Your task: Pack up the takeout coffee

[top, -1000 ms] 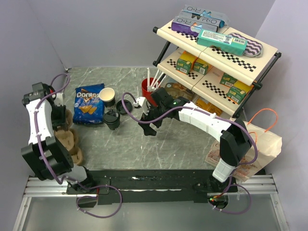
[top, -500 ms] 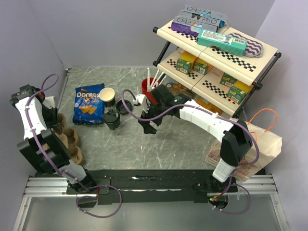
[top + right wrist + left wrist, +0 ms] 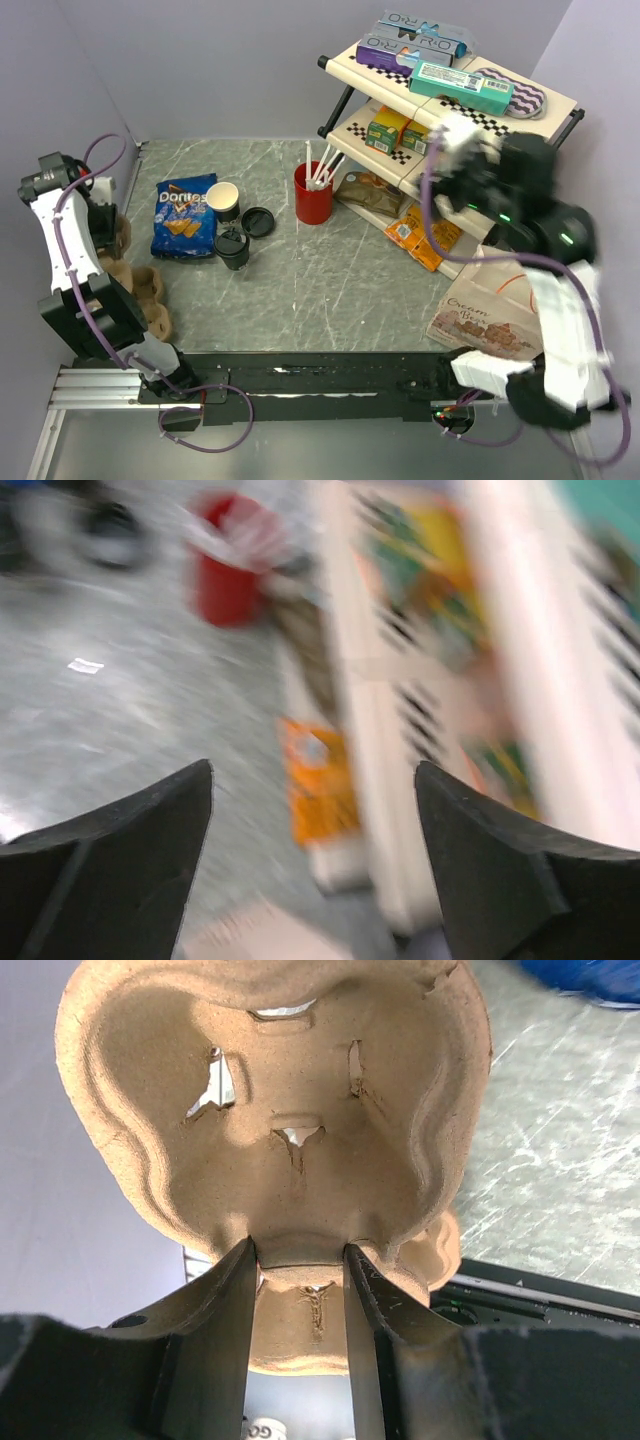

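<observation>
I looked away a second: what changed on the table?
The right gripper swung from near the takeout coffee to the shelf, jaws open, empty. The left gripper, clamped on a pulp carrier, shifted left. The takeout coffee, loose lid and Doritos bag stayed put.

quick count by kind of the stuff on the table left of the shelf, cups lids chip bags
paper cups: 2, the open cup and the lidded cup
red cup with straws: 1
loose black lid: 1
chip bag: 1
total: 5
</observation>
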